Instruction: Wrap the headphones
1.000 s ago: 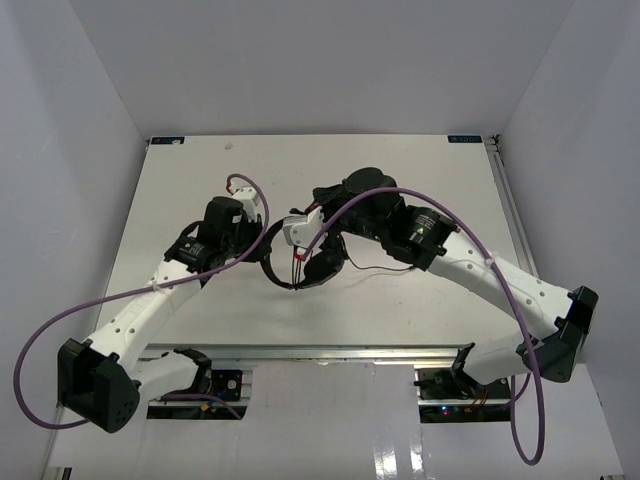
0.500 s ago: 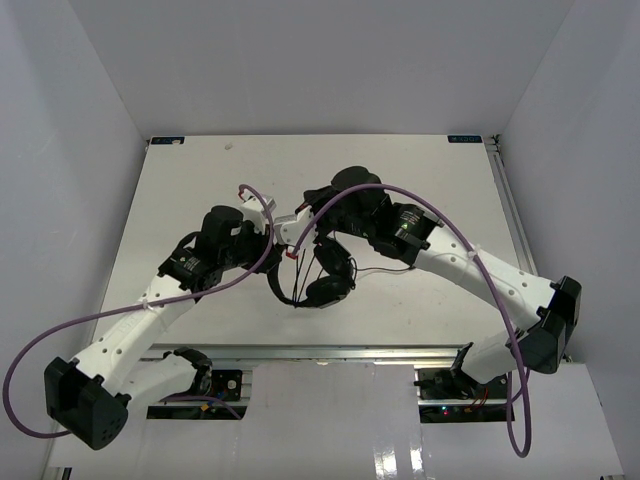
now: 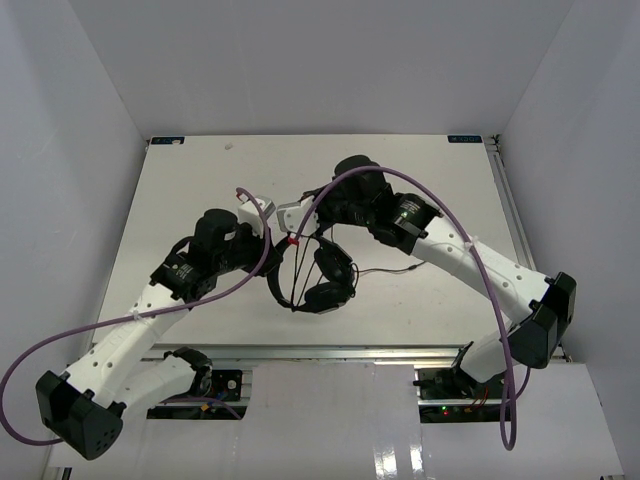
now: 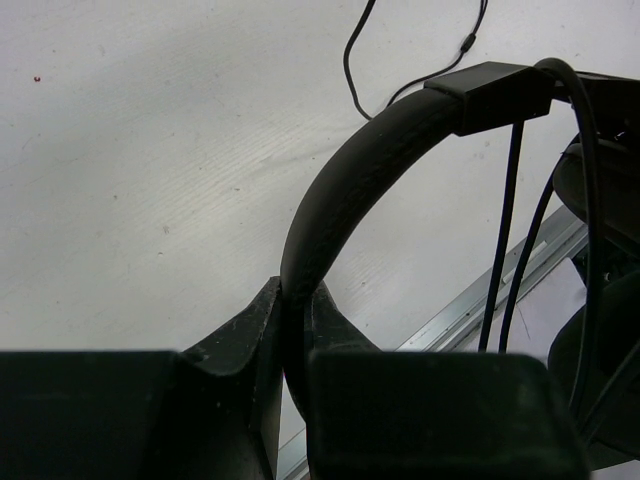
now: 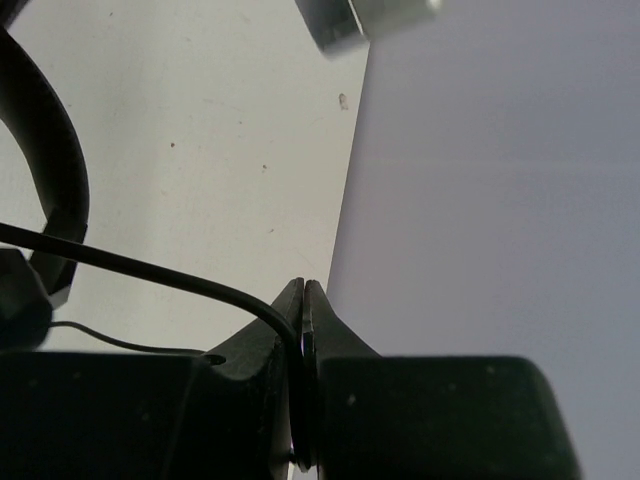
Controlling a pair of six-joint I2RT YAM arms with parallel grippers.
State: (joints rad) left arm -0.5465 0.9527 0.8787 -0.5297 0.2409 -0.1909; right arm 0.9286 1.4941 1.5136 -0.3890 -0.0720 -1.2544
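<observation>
The black headphones [image 3: 326,281] hang just above the white table, both earcups low and toward the near edge. My left gripper [image 3: 270,251] is shut on the arched headband [image 4: 338,190], which runs up from between its fingers [image 4: 295,300]. My right gripper [image 3: 299,226] sits just behind the headset, shut on the thin black cord [image 5: 150,265], pinched well back from the fingertips [image 5: 303,300]. Two cord strands [image 4: 505,230] run taut down beside the headband. More cord [image 3: 385,270] trails right across the table. A reddish bit [image 3: 293,240] shows between the two grippers.
An aluminium rail [image 3: 350,352] runs along the table's near edge, also seen in the left wrist view [image 4: 500,290]. Grey enclosure walls [image 5: 500,150] stand on three sides. Purple arm cables [image 3: 420,185] loop over both arms.
The right gripper has moved only slightly with the cord. The left arm has shifted a little, and the earcups have moved slightly toward the near edge.
</observation>
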